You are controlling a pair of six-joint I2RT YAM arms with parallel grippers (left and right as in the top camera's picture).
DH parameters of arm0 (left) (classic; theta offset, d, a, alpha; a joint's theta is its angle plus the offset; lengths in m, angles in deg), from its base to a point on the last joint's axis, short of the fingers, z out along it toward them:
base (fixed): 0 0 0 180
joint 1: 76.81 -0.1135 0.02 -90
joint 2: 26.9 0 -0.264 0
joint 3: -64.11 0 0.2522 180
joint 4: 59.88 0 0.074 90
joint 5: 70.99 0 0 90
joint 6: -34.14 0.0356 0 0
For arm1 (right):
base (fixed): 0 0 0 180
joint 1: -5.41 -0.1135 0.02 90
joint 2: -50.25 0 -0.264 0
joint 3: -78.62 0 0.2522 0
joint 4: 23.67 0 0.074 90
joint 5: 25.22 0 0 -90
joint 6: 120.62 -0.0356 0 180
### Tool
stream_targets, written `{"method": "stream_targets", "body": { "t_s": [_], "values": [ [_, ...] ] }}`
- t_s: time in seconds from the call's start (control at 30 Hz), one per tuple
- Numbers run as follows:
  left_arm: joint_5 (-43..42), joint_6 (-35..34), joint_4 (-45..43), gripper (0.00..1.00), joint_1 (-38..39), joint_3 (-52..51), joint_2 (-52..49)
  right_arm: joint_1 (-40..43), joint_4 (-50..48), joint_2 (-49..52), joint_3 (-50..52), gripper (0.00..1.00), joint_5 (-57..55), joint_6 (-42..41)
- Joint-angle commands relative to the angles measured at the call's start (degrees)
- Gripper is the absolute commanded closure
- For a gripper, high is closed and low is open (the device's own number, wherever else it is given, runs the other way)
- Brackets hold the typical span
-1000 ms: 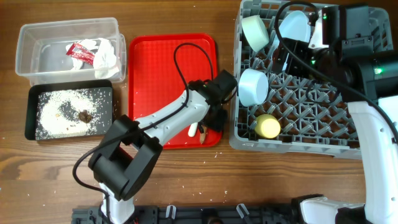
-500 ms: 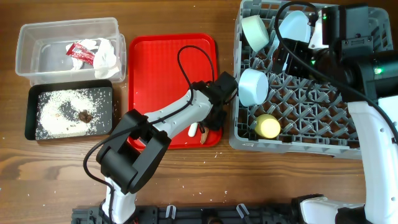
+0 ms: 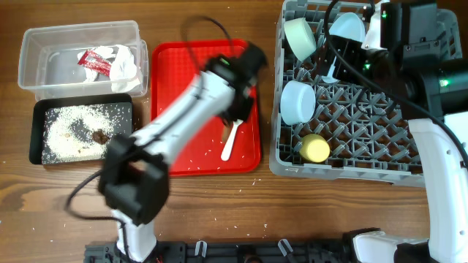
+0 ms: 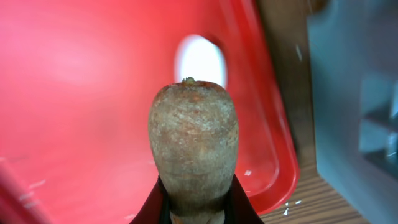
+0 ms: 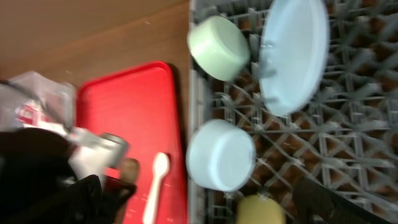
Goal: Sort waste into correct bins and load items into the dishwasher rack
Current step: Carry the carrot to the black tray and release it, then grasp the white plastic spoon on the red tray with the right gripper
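Root piece: the brown root piece [image 4: 193, 140] is off the surface, hanging over the red tray [image 3: 175, 66] and standing out past the fingertips.
Grip: the left gripper [image 4: 196, 202] pinches only the root's narrow lower end; the thick end is unsupported.
Slip risk: the left arm is smeared with motion in the overhead view. A fast swing with so short a hold could let the root pivot or slide out, dropping it on the red tray or the bare wood.
Bin risk: the black tray [image 3: 36, 135] holds rice grains [image 3: 73, 135], while the clear tub [image 3: 29, 62] holds the red sauce packet [image 3: 93, 62]. The root likely belongs with the food, and the two bins touch, so a short or long release would put it in the wrong one.
Landing risk: the black tray is shallow, so a high release could bounce the root out or scatter grains.
Spoon: the white spoon [image 3: 229, 142] lies on the red tray near the dishwasher rack [image 3: 351, 166], not yet loaded.
Right gripper: the right gripper [image 5: 208, 190] hovers over the rack, fingers apparently spread on nothing.
Change: half a second ago the root lay at the tray's near edge beside the spoon with the gripper low over it. Now it is lifted, the arm has swung towards the tray's middle, and the spoon shows full length.
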Motion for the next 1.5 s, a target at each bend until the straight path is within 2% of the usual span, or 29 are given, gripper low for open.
{"method": "stream_targets", "body": {
  "t_s": [0.0, 0.1, 0.17, 0.27, 0.4, 0.53, 0.63, 0.77, 0.8, 0.83, 0.87, 0.97, 1.03, 1.13, 1.3, 1.47],
  "values": [
    [1.6, -7.6, 3.7, 0.96, -11.7, 4.0, 8.3, -2.6, -1.8, 3.1, 1.1, 0.0, 3.9, -5.5],
    [1.5, -13.2, 7.0, 0.96, -25.5, 4.0, 11.0, -7.7, -2.4, 7.9, 1.6, 0.0, 3.9, -7.5],
    [1.4, -13.7, 6.7, 0.96, -33.6, 3.5, 10.6, -12.1, -3.2, 12.1, 1.6, 0.0, 3.9, -8.5],
    [1.4, -13.8, 1.3, 0.96, -41.6, -0.6, 9.1, -18.4, -4.8, 19.7, 1.6, 0.04, 3.9, -12.6],
    [1.4, -16.9, -4.1, 0.96, -46.1, -7.5, 7.0, -22.8, -4.5, 27.6, 1.6, 0.11, 3.9, -17.7],
    [1.8, -22.3, -15.1, 0.96, -47.5, -18.7, 6.4, -25.3, -4.0, 34.0, 1.6, 0.13, 3.8, -18.8],
    [2.0, -23.3, -22.9, 0.86, -47.5, -25.2, 6.4, -25.4, -3.4, 36.2, 1.6, 0.13, 3.7, -19.5],
    [2.1, -23.2, -28.3, 0.59, -47.5, -29.4, 6.4, -25.4, -4.6, 36.9, 3.0, 0.13, 3.7, -20.4],
    [2.0, -23.2, -28.3, 0.41, -47.5, -29.5, 6.5, -25.4, -5.4, 36.9, 4.3, 0.13, 3.8, -21.0],
    [2.0, -23.2, -28.4, 0.32, -47.5, -29.4, 6.5, -25.4, -5.9, 36.9, 5.2, 0.13, 3.9, -21.3],
    [2.0, -23.1, -28.3, 0.29, -47.5, -29.3, 6.6, -25.4, -6.5, 36.9, 6.3, 0.13, 3.9, -21.4],
    [2.0, -22.9, -26.3, 0.29, -47.5, -28.0, 8.0, -25.4, -8.3, 36.9, 9.0, 0.13, 4.0, -22.5],
    [2.0, -22.5, -24.0, 0.3, -47.5, -25.9, 9.7, -25.5, -10.7, 36.9, 11.1, 0.17, 4.8, -22.5],
    [0.3, -22.5, -20.2, 0.28, -47.3, -22.5, 14.0, -25.6, -14.3, 36.9, 13.5, 0.33, 6.8, -22.4],
    [-2.1, -22.0, -18.6, 0.21, -45.7, -21.5, 22.0, -26.4, -16.9, 37.4, 13.5, 0.38, 7.0, -22.8],
    [-2.3, -18.0, -18.6, 0.17, -42.7, -21.5, 26.0, -27.0, -18.8, 40.1, 13.5, 0.43, 8.8, -24.0]
  ]
}}
